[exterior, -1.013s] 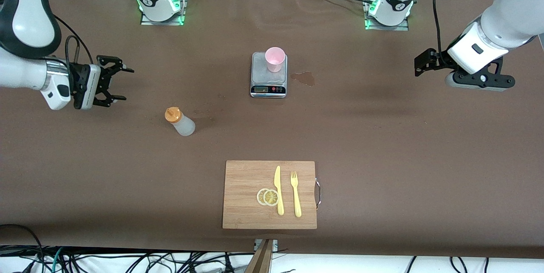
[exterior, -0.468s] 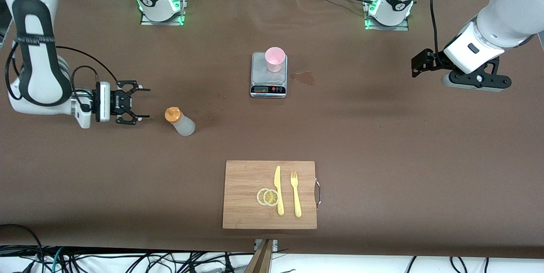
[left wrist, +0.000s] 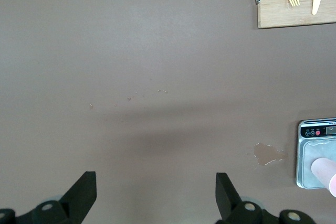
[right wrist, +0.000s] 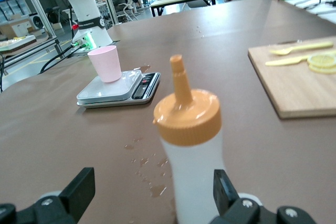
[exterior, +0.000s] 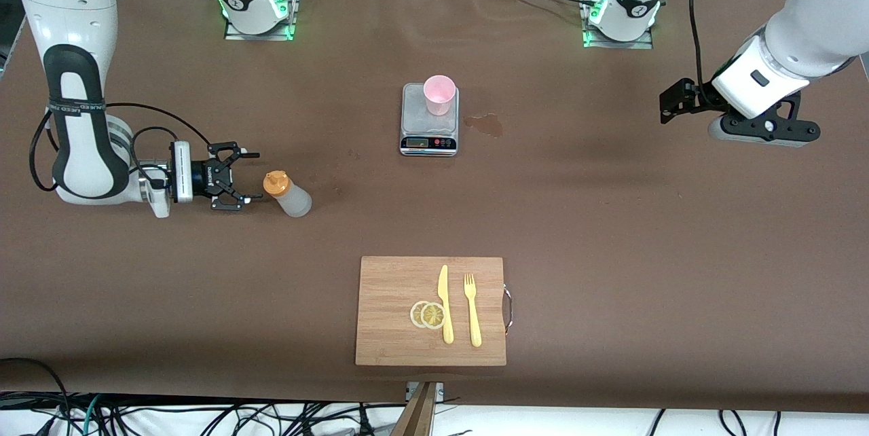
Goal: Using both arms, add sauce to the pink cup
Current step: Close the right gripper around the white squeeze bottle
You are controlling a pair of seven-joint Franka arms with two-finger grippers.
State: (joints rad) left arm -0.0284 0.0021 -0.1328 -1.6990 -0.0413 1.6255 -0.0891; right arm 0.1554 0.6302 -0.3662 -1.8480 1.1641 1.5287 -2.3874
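The sauce bottle [exterior: 287, 195], translucent whitish with an orange nozzle cap, stands on the brown table toward the right arm's end. My right gripper [exterior: 246, 177] is low, open and empty, its fingers just short of the bottle. In the right wrist view the bottle [right wrist: 191, 150] fills the space ahead of the open gripper [right wrist: 149, 195], nearer one finger. The pink cup [exterior: 439, 94] stands on the grey scale [exterior: 429, 136] at mid-table; it also shows in the right wrist view [right wrist: 106, 63]. My left gripper [exterior: 671, 104] waits open and empty above the left arm's end of the table [left wrist: 156, 192].
A wooden cutting board [exterior: 394, 334] lies near the front edge with lemon slices [exterior: 428, 314], a yellow knife [exterior: 445, 303] and a fork [exterior: 472, 310]. A wet stain [exterior: 484, 125] lies beside the scale. Small droplets [right wrist: 152, 174] dot the table by the bottle.
My right gripper has come down and moved along the table up to the sauce bottle, staying open. The left arm has barely shifted. Bottle and cup have not moved.
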